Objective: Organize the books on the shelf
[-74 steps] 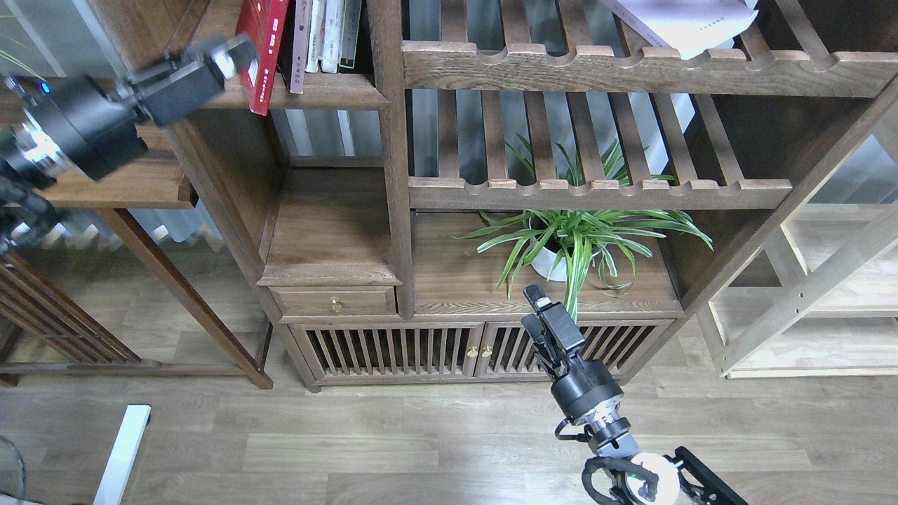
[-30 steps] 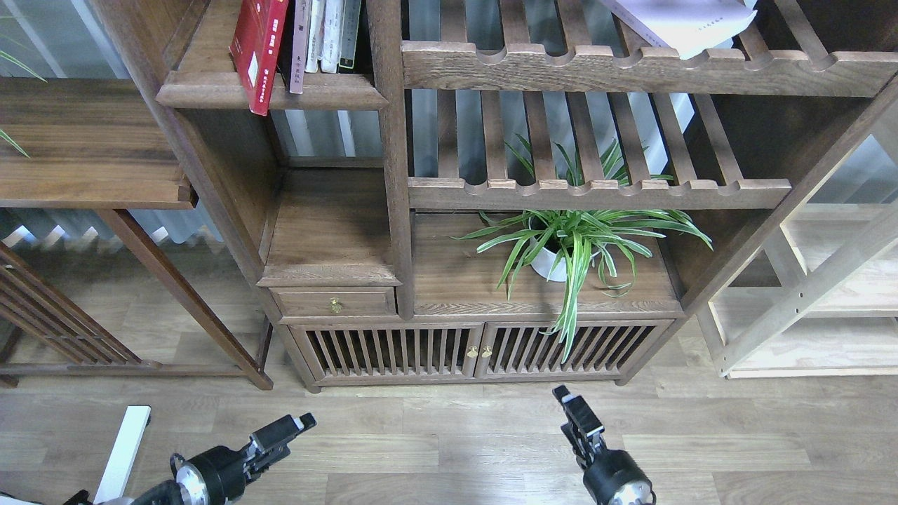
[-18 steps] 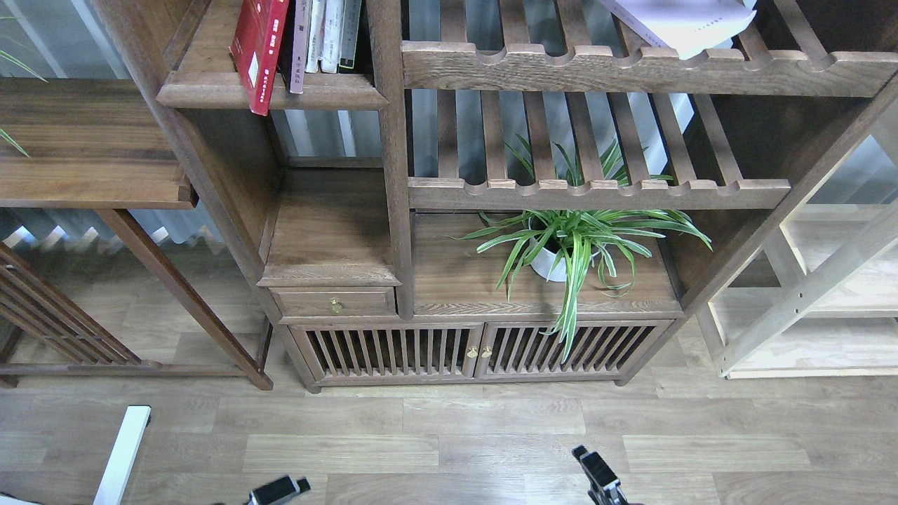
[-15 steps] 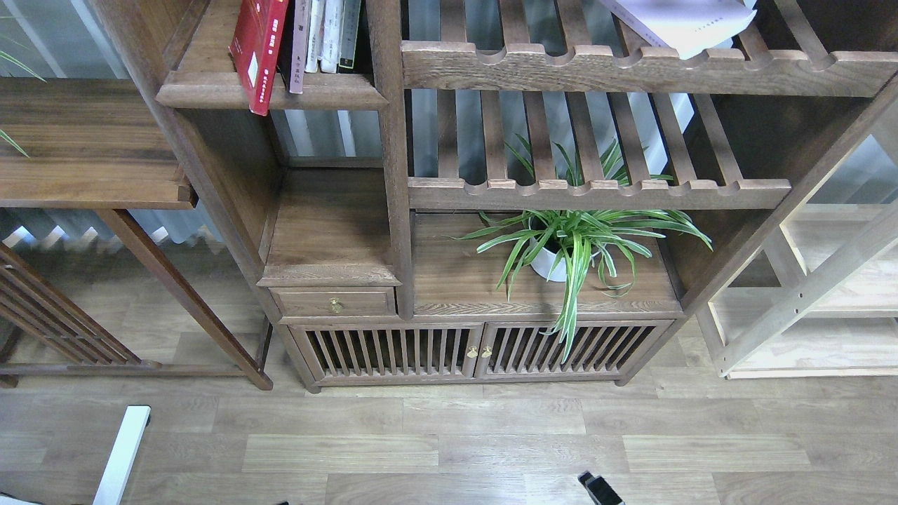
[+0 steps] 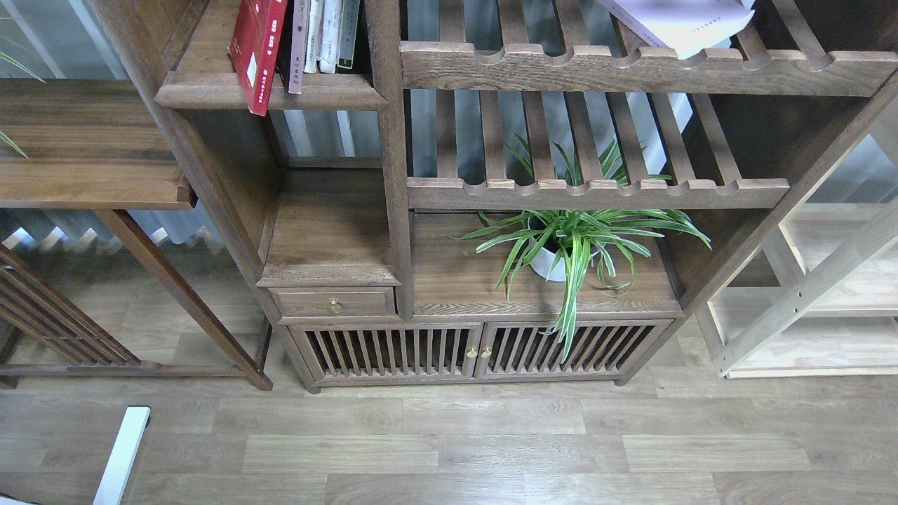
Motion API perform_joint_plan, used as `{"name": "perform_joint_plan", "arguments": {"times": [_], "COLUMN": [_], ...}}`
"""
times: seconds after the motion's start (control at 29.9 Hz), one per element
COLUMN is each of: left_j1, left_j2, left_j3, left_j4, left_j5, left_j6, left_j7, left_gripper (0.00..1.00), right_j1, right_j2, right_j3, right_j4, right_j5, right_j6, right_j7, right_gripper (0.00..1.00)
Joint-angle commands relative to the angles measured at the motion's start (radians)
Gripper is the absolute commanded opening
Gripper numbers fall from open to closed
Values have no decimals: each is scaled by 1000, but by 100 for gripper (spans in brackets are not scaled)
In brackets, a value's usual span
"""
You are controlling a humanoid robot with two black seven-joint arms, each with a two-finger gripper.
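Grippers were not seen, state untellable. Red book (image 5: 257, 49) was stood on shelf (image 5: 270, 91), upper left; white-lavender book (image 5: 684, 24) was left flat, upper right.

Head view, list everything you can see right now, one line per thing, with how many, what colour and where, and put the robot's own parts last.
Red book: one, bright red, upright on the shelf, lower corner jutting past the front edge.
Thin books: several, pale spines, upright right of the red book.
Lavender book: one, white-lavender, lying flat on the top slatted board.
Shelf: one, dark brown, top left of the bookcase.
Slatted boards: two, brown, right half of the bookcase.
Potted plant: one, green striped leaves, white pot, under the lower slatted board.
Drawer: one, brown, brass knob.
Slatted doors: two, brown, at the bottom.
Side table: one, dark brown, left.
Light-wood rack: one, pale, right.
Grippers: neither in view.
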Motion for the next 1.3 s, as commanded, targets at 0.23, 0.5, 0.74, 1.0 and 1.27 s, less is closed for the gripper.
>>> {"name": "perform_joint_plan", "arguments": {"times": [0.23,0.5,0.74,1.0,1.27], "left_j1": [5,6,25,51,62], "left_j2": [1,-50,-65,-100,-100], "left_j3": [181,285,288,313,415], "left_j4": [6,6,6,5,5], "left_j5": [-1,0,0,0,0], "left_j6": [0,0,145,295,298], "left_j7": [0,0,0,0,0], "left_gripper": [99,99,99,99,99], "right_j1": [-1,-2,-2,-2,-2], "right_j2": [0,0,0,0,0], "right_j3": [-39,-166,-269,-278,-278], "right_j4": [-2,-46,-76,-76,-76], "right_j5": [0,0,0,0,-2], "right_j6": [-268,-289,-289,-289,-289], "right_j7": [0,0,0,0,0], "right_gripper": [100,100,100,100,100]}}
